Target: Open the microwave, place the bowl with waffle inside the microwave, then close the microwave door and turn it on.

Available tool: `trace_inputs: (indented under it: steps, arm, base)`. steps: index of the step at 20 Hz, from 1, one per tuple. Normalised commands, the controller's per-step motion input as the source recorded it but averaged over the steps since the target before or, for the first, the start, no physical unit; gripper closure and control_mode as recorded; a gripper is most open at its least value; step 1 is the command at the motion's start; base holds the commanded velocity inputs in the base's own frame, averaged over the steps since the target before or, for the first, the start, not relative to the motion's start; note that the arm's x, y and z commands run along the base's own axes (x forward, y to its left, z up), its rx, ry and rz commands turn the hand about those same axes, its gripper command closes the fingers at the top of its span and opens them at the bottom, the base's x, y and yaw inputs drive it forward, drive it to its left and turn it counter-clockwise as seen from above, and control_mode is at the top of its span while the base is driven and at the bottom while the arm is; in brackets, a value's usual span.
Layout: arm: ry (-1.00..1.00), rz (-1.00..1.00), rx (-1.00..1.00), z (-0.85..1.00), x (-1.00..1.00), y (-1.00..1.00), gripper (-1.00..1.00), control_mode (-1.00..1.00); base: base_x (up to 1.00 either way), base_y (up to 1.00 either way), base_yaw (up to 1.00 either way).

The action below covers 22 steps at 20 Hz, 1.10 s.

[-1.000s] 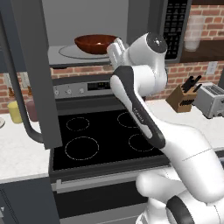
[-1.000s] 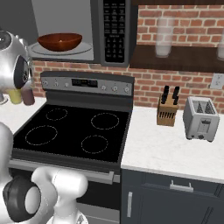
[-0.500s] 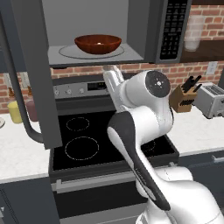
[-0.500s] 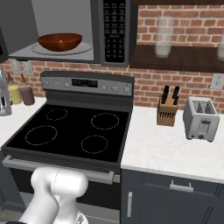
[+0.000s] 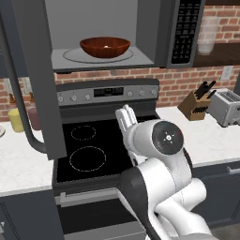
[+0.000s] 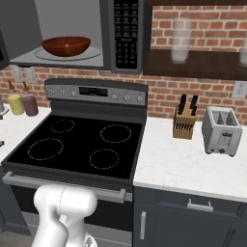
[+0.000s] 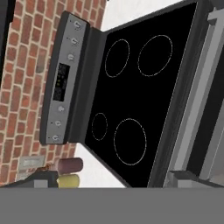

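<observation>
My pincer (image 5: 125,114) hung in front of the black stove top (image 5: 101,147), with its white fingers (image 5: 123,117) spread wide and holding nothing. The bowl (image 5: 104,46) sat on the glass turntable (image 5: 75,56) inside the microwave (image 5: 183,33), about the middle of the cavity floor; I could not make out the waffle in it. The microwave door (image 5: 35,79) stood swung open at the left, its curved handle (image 5: 21,117) hanging down beside the stove's left edge. On the counter's right part stood a knife block (image 6: 185,120) and a toaster (image 6: 221,130), close together.
</observation>
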Motion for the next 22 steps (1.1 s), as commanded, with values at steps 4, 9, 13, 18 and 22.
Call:
trace_inputs:
  steps: [4, 9, 13, 18, 22]
  arm:
    - [-0.08, -0.02, 0.00, -0.54, -0.37, 0.49, -1.00, -1.00]
    - [-0.13, 0.00, 0.00, -0.61, -0.32, 0.77, -1.00, -1.00]
    - [-0.11, -0.01, 0.00, -0.72, -0.20, 0.79, -1.00, -1.00]
    - [-0.13, -0.01, 0.00, -0.54, 0.01, 0.96, -1.00, -1.00]
    - [-0.12, -0.01, 0.00, -0.27, 0.25, 1.00, -1.00, -1.00]
  base:
    - [0.00, 0.00, 0.00]
    - [0.00, 0.00, 0.00]
    - [0.00, 0.00, 0.00]
    - [0.00, 0.00, 0.00]
    - [0.00, 0.00, 0.00]
